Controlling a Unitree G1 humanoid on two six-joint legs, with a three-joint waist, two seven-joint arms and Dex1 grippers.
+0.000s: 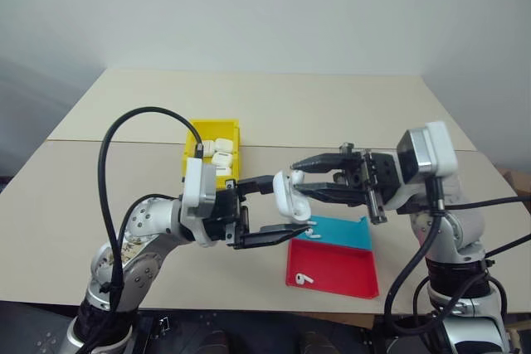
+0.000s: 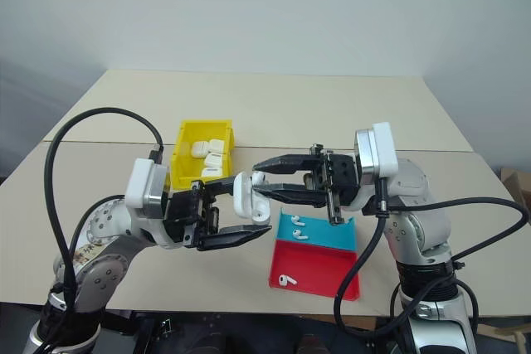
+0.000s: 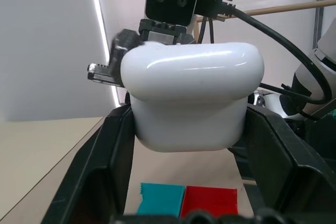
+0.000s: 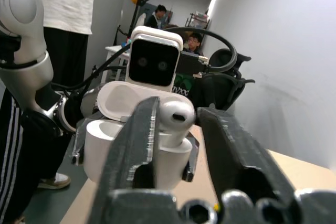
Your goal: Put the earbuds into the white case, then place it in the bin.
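Looking down through the left eye view, you see the left gripper clamped on the white case, holding it up over the table with its lid flipped open, while the right gripper reaches in from 3 o'clock with its two fingers meeting the case; their spread you cannot read here. The bin sits at 10 o'clock from the case with several white cases lying inside. At 5 o'clock from the held case, the blue tray and the red tray lie side by side, touching, with two of the earbuds on the blue one and one on the red. In the right eye view you get the same layout, and the blue tray shows two earbuds. In the left wrist view, the case fills the gap between the two black fingers, pinched on both sides, with the two trays below. In the right wrist view, an earbud stands in the open case between the right gripper's fingers, which are narrowly parted; whether they press it you cannot tell. People sit and stand behind.
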